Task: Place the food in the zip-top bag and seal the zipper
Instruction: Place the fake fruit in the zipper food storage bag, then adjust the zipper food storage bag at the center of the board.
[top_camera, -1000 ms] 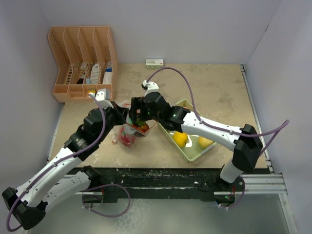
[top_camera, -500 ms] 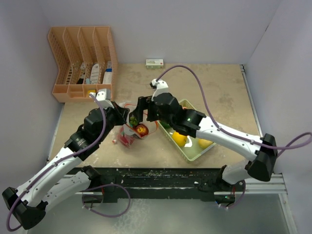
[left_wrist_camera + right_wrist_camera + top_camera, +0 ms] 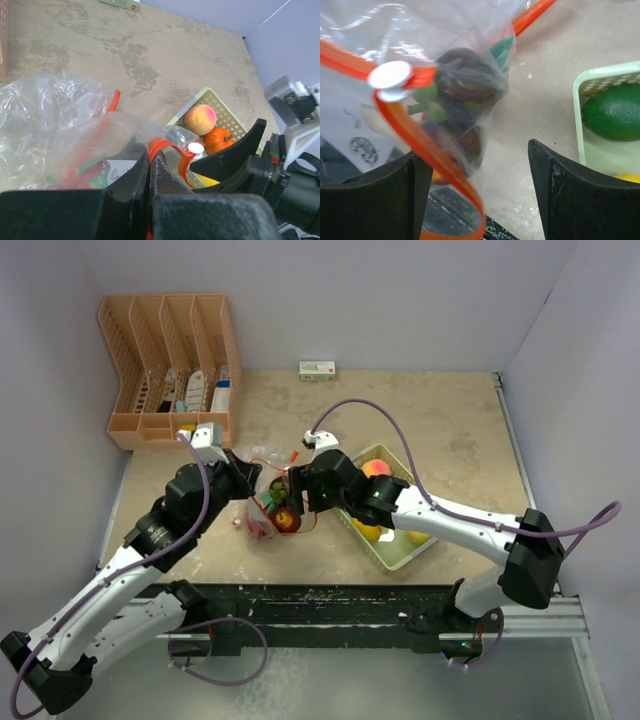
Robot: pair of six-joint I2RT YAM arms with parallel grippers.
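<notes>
The zip-top bag [image 3: 262, 518] hangs crumpled just left of the table's middle, with red, green and dark purple food [image 3: 468, 82] inside. My left gripper [image 3: 150, 159] is shut on the orange-red zipper [image 3: 161, 147] and holds the bag's mouth up. The white slider tab [image 3: 195, 148] sits just beyond my fingers. My right gripper [image 3: 480, 167] is open and empty beside the bag, and the zipper strip [image 3: 422, 146] curves past its left finger [image 3: 410, 192]. The slider tab [image 3: 390, 76] is above that finger. In the top view my right gripper [image 3: 296, 496] is against the bag's right side.
A pale green tray [image 3: 398, 555] right of the bag holds a peach [image 3: 376, 469], yellow fruits [image 3: 368, 531], an orange fruit [image 3: 218, 140] and a green fruit [image 3: 614, 111]. An orange desk organizer [image 3: 168, 370] stands at the back left. A small white box [image 3: 317, 368] lies by the back wall.
My right gripper lifted off the bag's top, then came down against the bag's right side near the slider. My left gripper kept its hold and shifted slightly.
</notes>
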